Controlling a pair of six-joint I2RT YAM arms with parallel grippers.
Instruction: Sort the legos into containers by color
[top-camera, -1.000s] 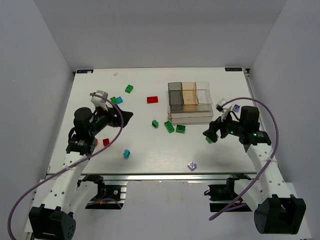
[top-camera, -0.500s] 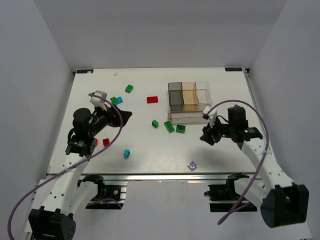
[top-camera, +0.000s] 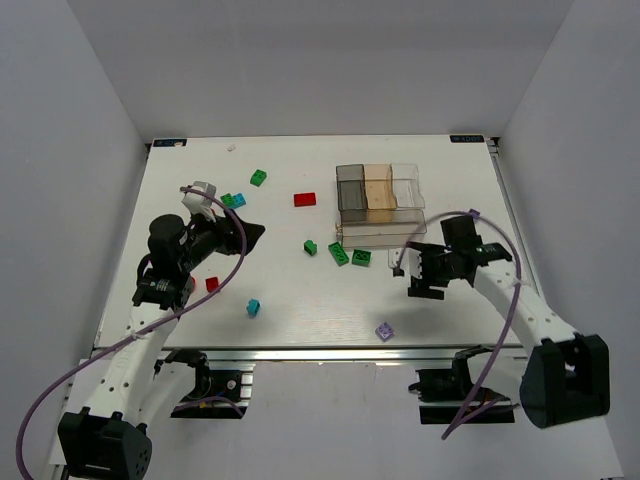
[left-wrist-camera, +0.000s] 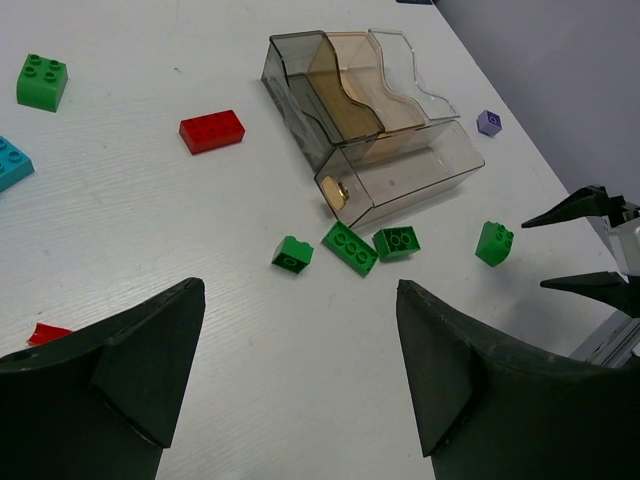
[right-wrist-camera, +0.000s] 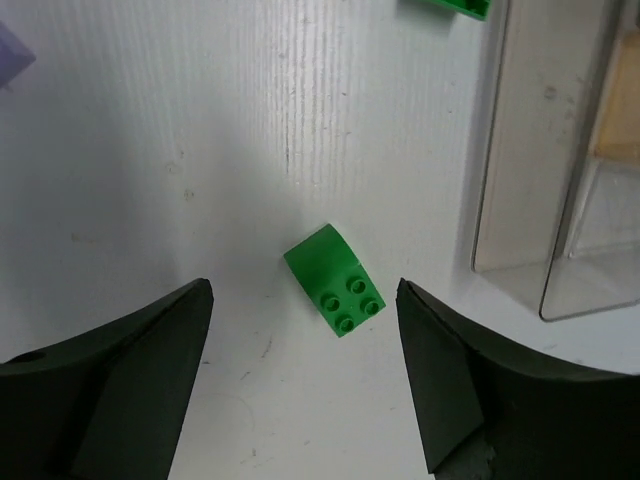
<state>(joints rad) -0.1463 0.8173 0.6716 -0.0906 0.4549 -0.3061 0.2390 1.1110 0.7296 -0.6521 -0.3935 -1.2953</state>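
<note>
"Both hands free?"

"Both. One green lego (right-wrist-camera: 335, 280) lies on the table (right-wrist-camera: 200, 120) between the spread fingers (right-wrist-camera: 120, 360) of my right gripper (right-wrist-camera: 305, 287), below the tips and touching neither. My left gripper (left-wrist-camera: 300, 290) is spread wide too, hovering with nothing between its fingers."

"And the containers?"

"From above, the tray (top-camera: 350, 190) sits near my right gripper at 11 o'clock: smoky, tan and clear squares in a row, with the long clear compartment on their near side. A pair of green legos (top-camera: 338, 253) lies at about 9 o'clock of that gripper, just off the tray's near left corner. A small green lego (top-camera: 310, 247) is further left. A red lego (top-camera: 305, 199) lies at 9 o'clock of the tray. Round my left gripper there is a cyan lego (top-camera: 238, 200) at 11 o'clock and a lone cyan lego (top-camera: 253, 307) at 6."
</note>
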